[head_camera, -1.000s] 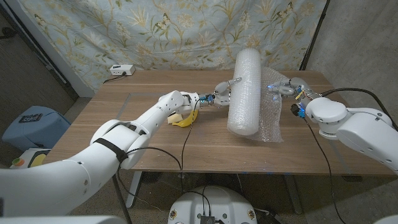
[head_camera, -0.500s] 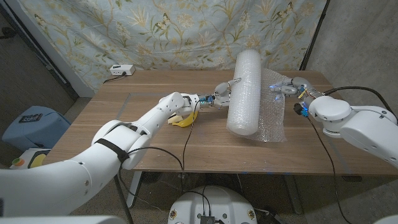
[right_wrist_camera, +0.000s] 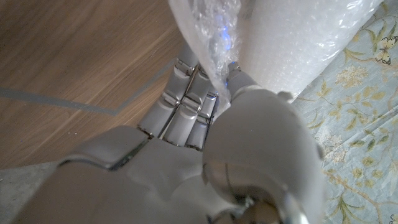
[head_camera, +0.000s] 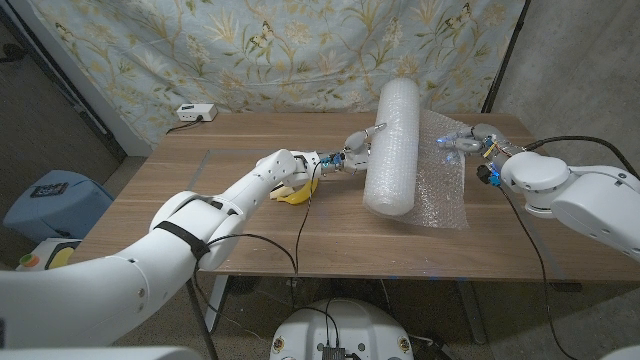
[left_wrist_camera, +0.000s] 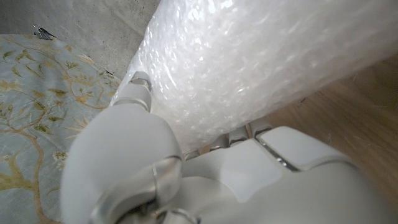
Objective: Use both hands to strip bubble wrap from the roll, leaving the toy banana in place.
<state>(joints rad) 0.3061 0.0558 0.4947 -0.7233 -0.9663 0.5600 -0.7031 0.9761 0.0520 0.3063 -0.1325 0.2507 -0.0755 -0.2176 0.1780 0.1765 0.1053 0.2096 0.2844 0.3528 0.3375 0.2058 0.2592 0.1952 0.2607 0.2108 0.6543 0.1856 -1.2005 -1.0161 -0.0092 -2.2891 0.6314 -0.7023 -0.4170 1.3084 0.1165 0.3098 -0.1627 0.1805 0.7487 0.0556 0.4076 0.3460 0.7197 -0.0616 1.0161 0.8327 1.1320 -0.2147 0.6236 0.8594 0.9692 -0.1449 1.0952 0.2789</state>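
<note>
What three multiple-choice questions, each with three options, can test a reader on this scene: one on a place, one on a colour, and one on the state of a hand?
1. Where is the banana?
A. beside the left hand, left of the roll
B. on top of the roll
C. at the table's right edge

2. What colour is the small box at the table's far left corner?
A. red
B. white
C. black

3. What is the right hand doing?
A. resting open on the table
B. holding the banana
C. gripping the loose sheet of bubble wrap

Answers:
1. A, since the head view shows it on the table next to the left hand, which presses on the roll.
2. B, it is plainly white against the wood.
3. C, since the right wrist view shows the fingers closed on the sheet.
</note>
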